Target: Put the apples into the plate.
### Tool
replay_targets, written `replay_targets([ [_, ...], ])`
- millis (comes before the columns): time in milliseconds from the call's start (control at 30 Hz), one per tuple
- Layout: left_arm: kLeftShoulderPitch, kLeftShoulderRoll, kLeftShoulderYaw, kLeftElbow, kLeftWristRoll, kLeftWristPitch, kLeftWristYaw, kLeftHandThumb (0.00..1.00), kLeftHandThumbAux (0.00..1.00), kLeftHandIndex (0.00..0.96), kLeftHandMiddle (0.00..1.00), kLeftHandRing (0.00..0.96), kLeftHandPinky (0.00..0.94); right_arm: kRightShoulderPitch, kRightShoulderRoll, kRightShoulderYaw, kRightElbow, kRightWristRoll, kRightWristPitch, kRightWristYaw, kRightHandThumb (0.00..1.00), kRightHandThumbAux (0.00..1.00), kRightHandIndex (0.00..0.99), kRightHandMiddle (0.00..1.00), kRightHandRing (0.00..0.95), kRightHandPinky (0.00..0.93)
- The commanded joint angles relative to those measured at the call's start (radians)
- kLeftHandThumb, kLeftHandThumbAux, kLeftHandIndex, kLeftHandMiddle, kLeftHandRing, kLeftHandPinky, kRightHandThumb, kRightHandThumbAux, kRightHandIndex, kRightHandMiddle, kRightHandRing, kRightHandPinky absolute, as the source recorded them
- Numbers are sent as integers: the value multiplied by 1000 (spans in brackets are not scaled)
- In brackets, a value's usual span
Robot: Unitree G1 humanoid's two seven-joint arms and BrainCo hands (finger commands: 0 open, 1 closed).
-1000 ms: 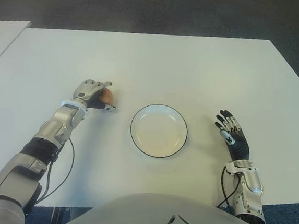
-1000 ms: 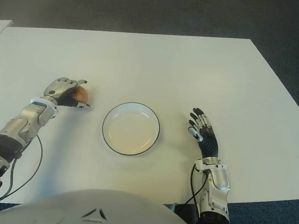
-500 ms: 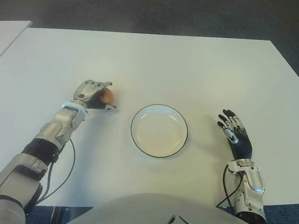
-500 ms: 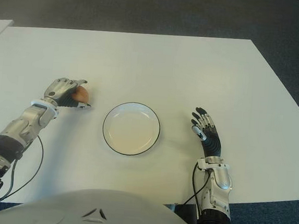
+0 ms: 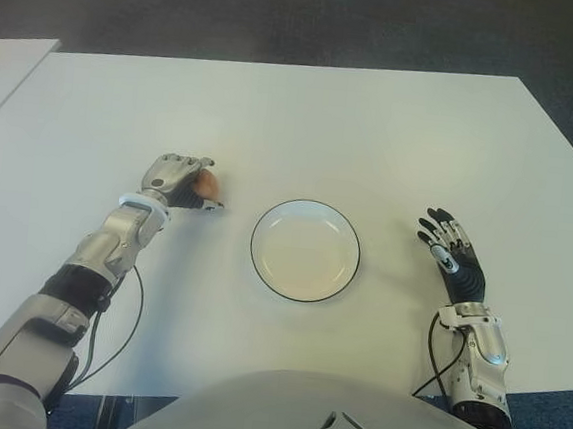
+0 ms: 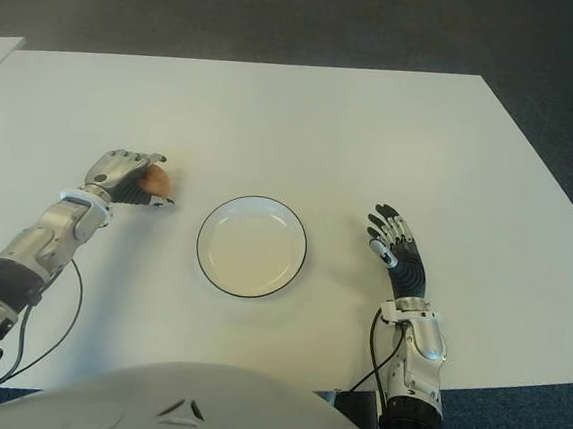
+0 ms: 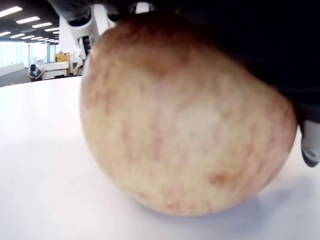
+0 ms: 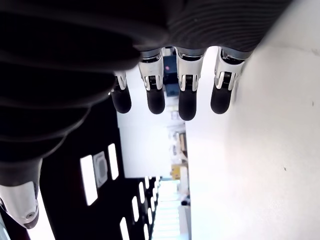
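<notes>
So the left hand (image 5: 177, 180) is curling its fingers over the apple (image 5: 205, 183), which is sitting on the white table (image 5: 305, 116) over toward the left edge, its underside touching the tabletop in the left wrist view. The plate (image 5: 304, 250) is lying near the middle of the table, a little right of the apple, with nothing in it. The right hand (image 5: 451, 254) is showing right of the plate, fingers spread and holding nothing.
</notes>
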Motion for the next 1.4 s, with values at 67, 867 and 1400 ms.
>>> replay_targets([
  [67,37,6,-4,-38,-3,-2,-31,850,667,398,524,820,806,22,23,4,44,6,36,-6,165,572,113,133,136,170],
  [867,96,-41,129,-626,-16,92,-208,853,665,405,526,814,706,51,35,34,31,-31,19,-15,136,579,87,82,62,77],
  [1400,93,-152,78,-823,75,136,-319,853,666,403,522,804,710,70,39,50,16,-38,39,-32,141,586,89,88,73,101],
])
